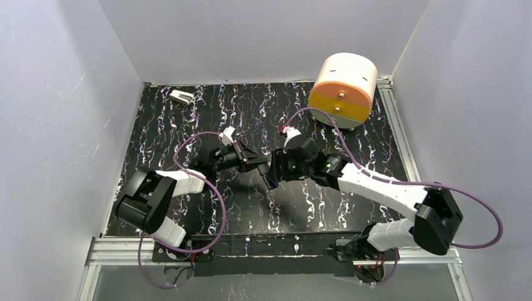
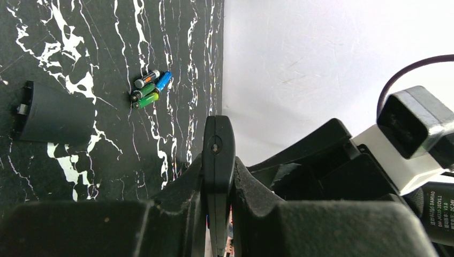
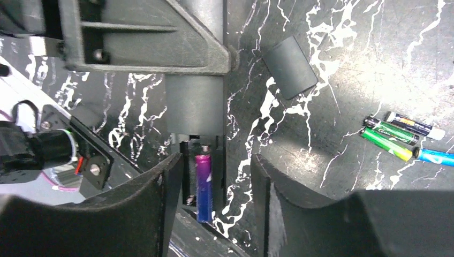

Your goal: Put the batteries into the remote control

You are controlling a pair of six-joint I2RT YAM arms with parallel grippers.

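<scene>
Above the desk (image 1: pixel 157 125), my left pincer (image 2: pixel 217 166) is pressed together on the edges of the remote control (image 3: pixel 195 107), which I judge stiff and slick; my right pincer (image 3: pixel 214 176) stands spread astride its open bay. Only the right wrist view shows a purple cell (image 3: pixel 203 182) in that bay. The loose batteries (image 3: pixel 399 136) lie on the desk: probably light and rolling, so pinch mid-length.

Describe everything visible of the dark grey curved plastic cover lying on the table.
The dark grey curved plastic cover is a matte, slightly arched rectangular panel with a small latch tab at one short end. It lies loose on the black white-veined tabletop, apart from the loose batteries; nothing else touches it.
</scene>
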